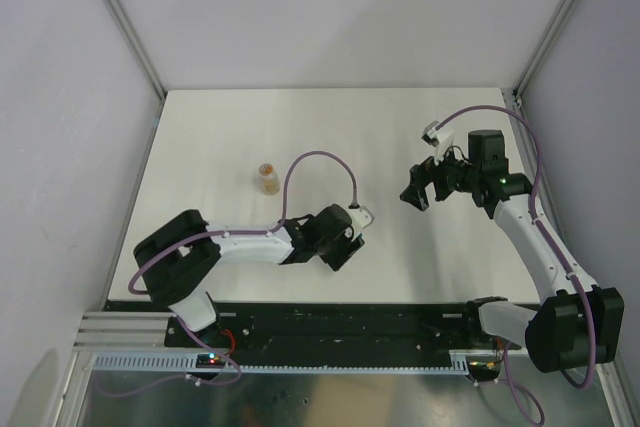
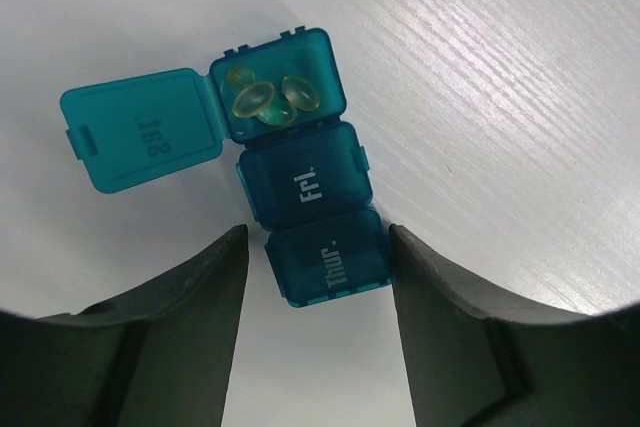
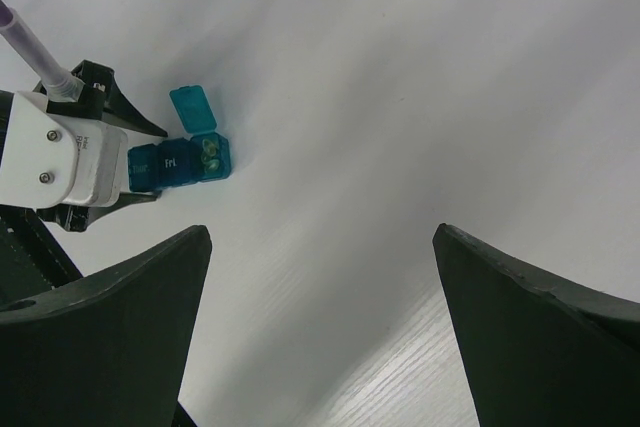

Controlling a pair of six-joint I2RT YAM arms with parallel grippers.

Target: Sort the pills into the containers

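From above we've got the left fingers (image 1: 340,245) low on the desk (image 1: 230,127), a small bottle (image 1: 267,178) beyond them, and the right fingers (image 1: 420,190) well off to the right. At the left wrist, the teal pill box (image 2: 310,192) lies on the desk with its near end between the fingers, though we cannot tell if they're squeezing it, and the far lid (image 2: 140,142) lies flipped open beside yellow pills (image 2: 265,102). Right wrist: fingers spread wide, holding nothing.
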